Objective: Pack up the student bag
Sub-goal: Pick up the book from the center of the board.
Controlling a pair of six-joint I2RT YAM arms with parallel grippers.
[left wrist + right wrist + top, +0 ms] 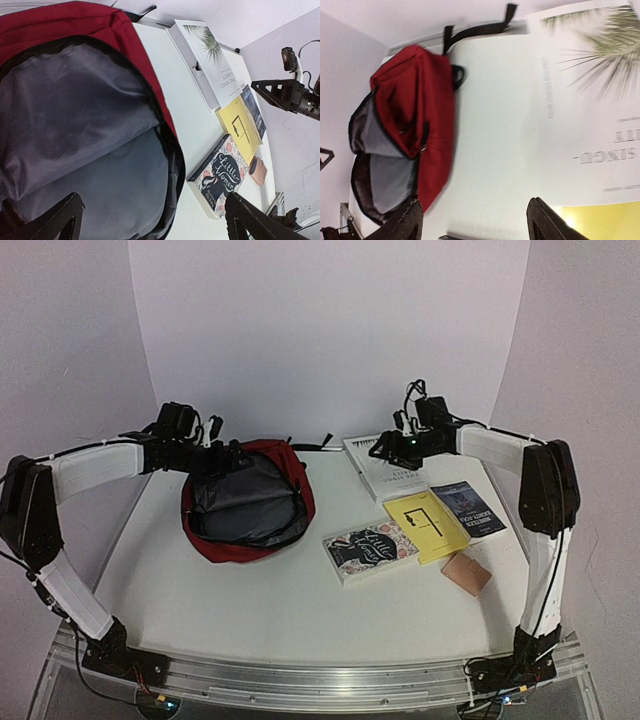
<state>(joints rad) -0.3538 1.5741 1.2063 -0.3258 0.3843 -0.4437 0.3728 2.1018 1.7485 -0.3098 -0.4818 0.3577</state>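
Student bag [292,472] lay mouth up, long axis ran near-to-far, left end effector [235,458] spread open over its far rim, right end effector [383,448] open, well apart rightward

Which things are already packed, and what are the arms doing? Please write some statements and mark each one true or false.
1. The student bag lies open on the table. True.
2. The Little Women book is inside the bag. False: it lies on the table, to the right of the bag.
3. The left gripper has its jaws open over the bag's lining. True.
4. The right gripper holds the white book. False: its jaws are open and empty, near that book.
5. The yellow book lies outside the bag. True.
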